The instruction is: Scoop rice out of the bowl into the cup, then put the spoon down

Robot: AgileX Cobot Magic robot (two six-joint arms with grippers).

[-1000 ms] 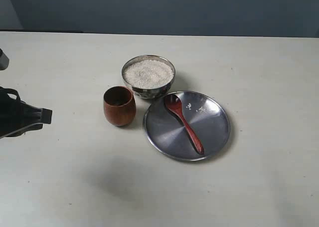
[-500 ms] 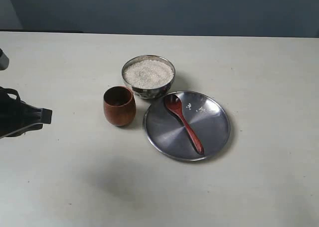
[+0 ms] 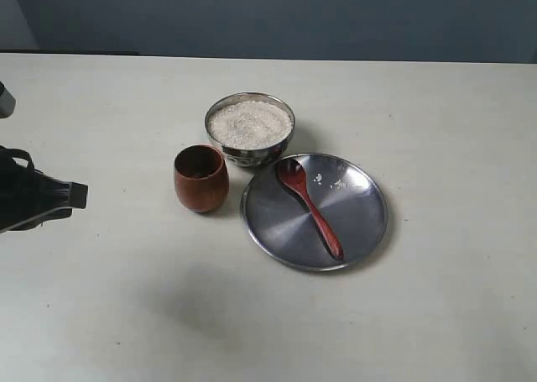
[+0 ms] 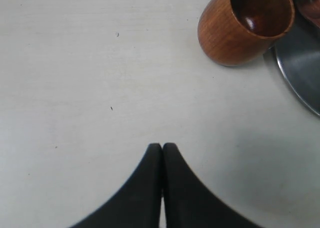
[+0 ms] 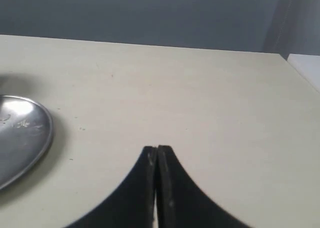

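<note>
Layout looks staged for scooping: the bowl, heaped with rice, sits at the back, and the cup is just beside it so the transfer is short. The spoon lies on the flat steel plate, scoop end toward the bowl and handle angled out to the right arm's side, likely for an easy pick. A few stray grains lie on the plate. Left end effector has its fingers pressed together and holds nothing, over the surface near the cup. Right end effector is likewise closed and empty, apart from the plate's rim — its height is hard to judge.
</note>
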